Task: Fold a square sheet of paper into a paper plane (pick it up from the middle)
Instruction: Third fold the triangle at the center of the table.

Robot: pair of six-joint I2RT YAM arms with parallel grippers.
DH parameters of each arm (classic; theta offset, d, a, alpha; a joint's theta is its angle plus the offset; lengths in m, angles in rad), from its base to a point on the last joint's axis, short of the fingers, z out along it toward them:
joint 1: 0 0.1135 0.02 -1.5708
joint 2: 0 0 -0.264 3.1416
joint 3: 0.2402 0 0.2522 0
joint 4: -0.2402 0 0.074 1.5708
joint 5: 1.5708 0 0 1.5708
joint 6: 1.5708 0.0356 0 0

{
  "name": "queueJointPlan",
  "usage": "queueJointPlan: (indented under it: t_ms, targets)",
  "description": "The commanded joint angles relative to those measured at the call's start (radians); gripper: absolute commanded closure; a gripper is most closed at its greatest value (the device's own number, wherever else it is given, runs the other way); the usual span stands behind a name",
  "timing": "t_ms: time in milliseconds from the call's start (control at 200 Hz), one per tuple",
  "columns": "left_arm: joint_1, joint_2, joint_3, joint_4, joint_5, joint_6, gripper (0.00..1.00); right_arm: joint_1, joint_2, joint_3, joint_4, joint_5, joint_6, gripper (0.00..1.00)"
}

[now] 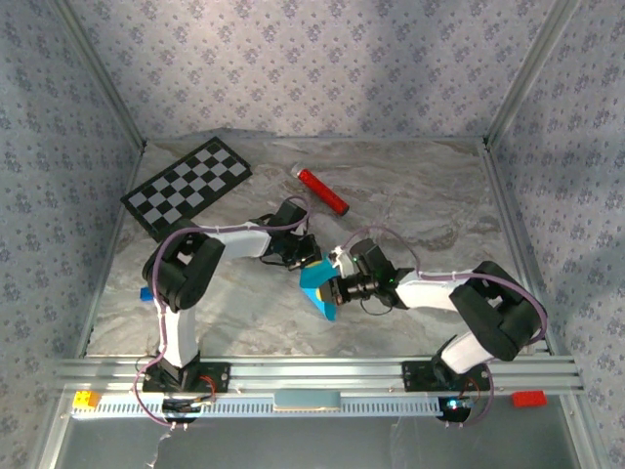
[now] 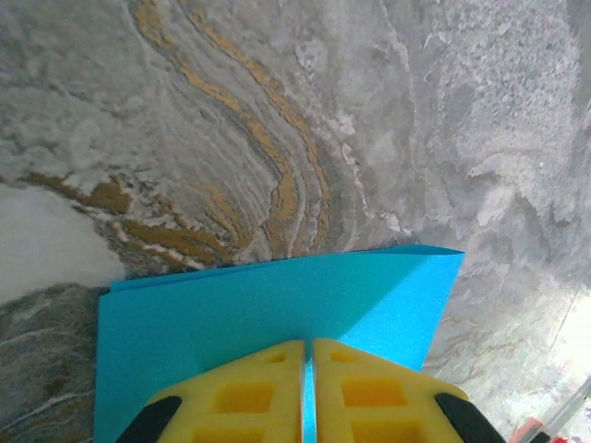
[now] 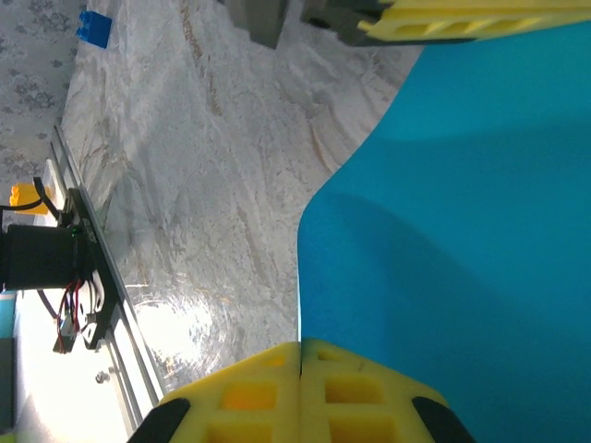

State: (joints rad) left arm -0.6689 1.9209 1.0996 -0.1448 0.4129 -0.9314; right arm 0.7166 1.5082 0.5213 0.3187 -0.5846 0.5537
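Holding the blue sheet of paper (image 1: 319, 291) between them, the 2 arms meet over the middle of the desk (image 1: 244, 313); the left fingers (image 1: 307, 262) reach in from the far left and the right fingers (image 1: 336, 289) from the right, and the sheet hangs between them, raised off the marbled surface.

From the left wrist, the yellow left fingers (image 2: 295, 374) are clenched together with a thin strip of the sheet of paper (image 2: 277, 309) caught in the seam; the sheet spreads away from them, and its top edge looks doubled, as if 2 layers lie together.

From the right wrist, the right fingers (image 3: 294, 374) are likewise clamped tight on an edge of the sheet of paper (image 3: 462, 231); the sheet rises from them in a curve rather than lying flat; at the top of this view the left fingers (image 3: 480, 23) grip its far side.

On the desk behind the arms, a checkerboard (image 1: 187, 186) lies at the far left and a red cylinder (image 1: 322, 191) lies well apart from it near the far middle; a small blue block (image 1: 145, 292) sits beside the left arm; a yellow block (image 1: 86, 399) and a red block (image 1: 527, 398) rest on the front rail (image 1: 312, 376), 1 near each end.
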Motion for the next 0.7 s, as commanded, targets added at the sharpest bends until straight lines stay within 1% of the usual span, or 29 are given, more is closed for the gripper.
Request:
queueJointPlan:
  t_ms: [0,225,695]
  targets:
    - [-0.008,0.029,0.019,-0.062,-0.020,0.027,0.89,-0.021,0.022,0.035,-0.040,-0.015,-0.021,0.98]
    - [-0.010,0.026,0.020,-0.068,-0.028,0.023,0.90,-0.046,0.043,0.055,-0.083,-0.001,-0.049,0.98]
    - [-0.012,0.018,0.020,-0.070,-0.029,0.014,0.90,-0.046,0.078,0.075,-0.106,0.047,-0.057,0.97]
